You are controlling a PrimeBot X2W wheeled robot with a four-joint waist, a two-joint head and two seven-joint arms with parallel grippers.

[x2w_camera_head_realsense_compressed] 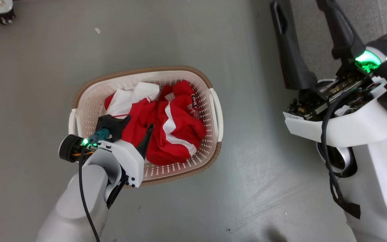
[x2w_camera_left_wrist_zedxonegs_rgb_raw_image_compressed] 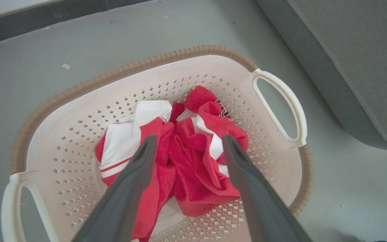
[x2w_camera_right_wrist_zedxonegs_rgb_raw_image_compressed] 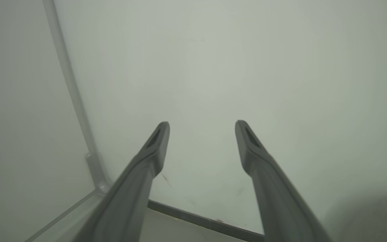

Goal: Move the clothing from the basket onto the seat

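The red and white clothing (x2w_camera_head_realsense_compressed: 170, 134) lies bunched in the basket (x2w_camera_head_realsense_compressed: 89, 101), which stands on the grey floor (x2w_camera_head_realsense_compressed: 247, 168) near a corner of the sofa (x2w_camera_left_wrist_zedxonegs_rgb_raw_image_compressed: 354, 67). The left gripper (x2w_camera_left_wrist_zedxonegs_rgb_raw_image_compressed: 190, 137) hangs over the pile with its two fingers spread wide and empty. Their tips frame the cloth, but whether they touch it I cannot tell. The right gripper (x2w_camera_right_wrist_zedxonegs_rgb_raw_image_compressed: 202, 123) is well off to the side, also wide open, holding nothing and facing a pale wall (x2w_camera_right_wrist_zedxonegs_rgb_raw_image_compressed: 213, 67).
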